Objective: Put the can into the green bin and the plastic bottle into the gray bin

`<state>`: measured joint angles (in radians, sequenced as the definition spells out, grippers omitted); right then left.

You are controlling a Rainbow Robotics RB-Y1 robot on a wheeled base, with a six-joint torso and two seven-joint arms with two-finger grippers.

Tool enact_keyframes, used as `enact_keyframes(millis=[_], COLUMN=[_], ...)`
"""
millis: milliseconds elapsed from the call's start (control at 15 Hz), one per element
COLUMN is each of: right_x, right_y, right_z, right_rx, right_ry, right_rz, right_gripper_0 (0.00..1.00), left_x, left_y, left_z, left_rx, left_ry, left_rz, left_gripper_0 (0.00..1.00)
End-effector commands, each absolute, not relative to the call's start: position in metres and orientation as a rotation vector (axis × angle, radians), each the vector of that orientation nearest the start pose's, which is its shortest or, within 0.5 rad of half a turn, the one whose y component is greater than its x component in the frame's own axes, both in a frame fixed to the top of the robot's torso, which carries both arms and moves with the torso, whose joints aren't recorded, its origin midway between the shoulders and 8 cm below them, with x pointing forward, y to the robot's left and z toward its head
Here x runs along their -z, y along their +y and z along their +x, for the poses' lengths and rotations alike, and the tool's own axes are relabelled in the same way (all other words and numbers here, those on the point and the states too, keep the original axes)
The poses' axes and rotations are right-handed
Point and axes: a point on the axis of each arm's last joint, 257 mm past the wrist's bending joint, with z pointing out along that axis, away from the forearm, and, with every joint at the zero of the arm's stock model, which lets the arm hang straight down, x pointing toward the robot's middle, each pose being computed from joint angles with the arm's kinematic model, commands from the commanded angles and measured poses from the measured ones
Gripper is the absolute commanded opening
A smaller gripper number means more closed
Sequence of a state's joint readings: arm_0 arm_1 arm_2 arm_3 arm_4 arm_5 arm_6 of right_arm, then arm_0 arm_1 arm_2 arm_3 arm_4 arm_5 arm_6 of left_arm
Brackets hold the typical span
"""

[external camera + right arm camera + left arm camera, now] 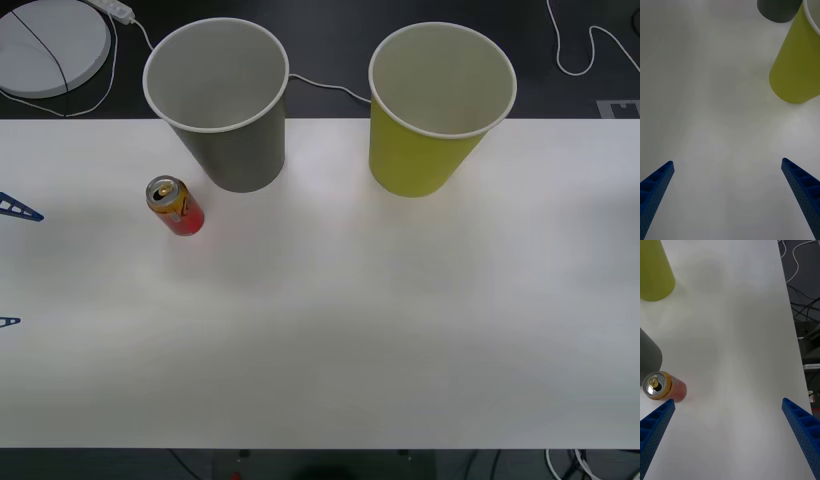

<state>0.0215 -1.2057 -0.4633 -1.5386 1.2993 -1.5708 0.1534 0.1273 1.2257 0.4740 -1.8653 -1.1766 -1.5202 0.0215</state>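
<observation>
- Hovering my left claw (728,438) wide open above the white bench (360,330), I hold nothing in it; the blue fingers (657,423) stand far apart, which suits a reach for something small.
- The can (176,206) stands upright on the bench, silver top up, just in front of the gray bin (222,100) and slightly to its left, close to it but not touching as far as I can tell. It sits on my left side, so I judge the left claw the natural one to take it.
- The green bin (438,105) stands upright beside the gray one, well apart from the can. Both mouths face up, ready for a drop from above.
- My right claw (728,198) is also spread wide and empty, hanging over bare bench near the green bin's base.
- I see no plastic bottle on the bench, so only the can's half of the job looks possible now.
- Nothing is in either bin that I can see.
</observation>
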Motion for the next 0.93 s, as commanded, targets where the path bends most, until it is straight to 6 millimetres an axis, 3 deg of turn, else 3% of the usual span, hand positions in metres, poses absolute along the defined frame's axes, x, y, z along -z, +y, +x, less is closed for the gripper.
enact_keyframes(millis=[67,200,267,467,933], right_x=[0.102,0.102,0.102,0.102,0.102], right_y=[-0.42,-0.42,-0.42,-0.42,-0.42], right_z=[0.363,0.363,0.363,0.363,0.363], right_rx=[-0.083,-0.083,-0.083,-0.083,-0.083], right_ry=[1.604,1.604,1.604,1.604,1.604], right_rz=[-1.742,-1.742,-1.742,-1.742,-1.742], right_gripper_0=[1.0,1.0,1.0,1.0,1.0], left_x=[0.088,0.088,0.102,0.102,0.118], left_y=[0.33,0.33,0.324,0.318,0.317], left_z=[0.325,0.325,0.317,0.314,0.329], left_rx=[0.223,0.223,0.282,0.303,0.43], left_ry=[1.503,1.503,1.513,1.507,1.593], left_rz=[1.835,1.835,1.829,1.83,1.619], left_gripper_0=[1.0,1.0,1.0,1.0,1.0])
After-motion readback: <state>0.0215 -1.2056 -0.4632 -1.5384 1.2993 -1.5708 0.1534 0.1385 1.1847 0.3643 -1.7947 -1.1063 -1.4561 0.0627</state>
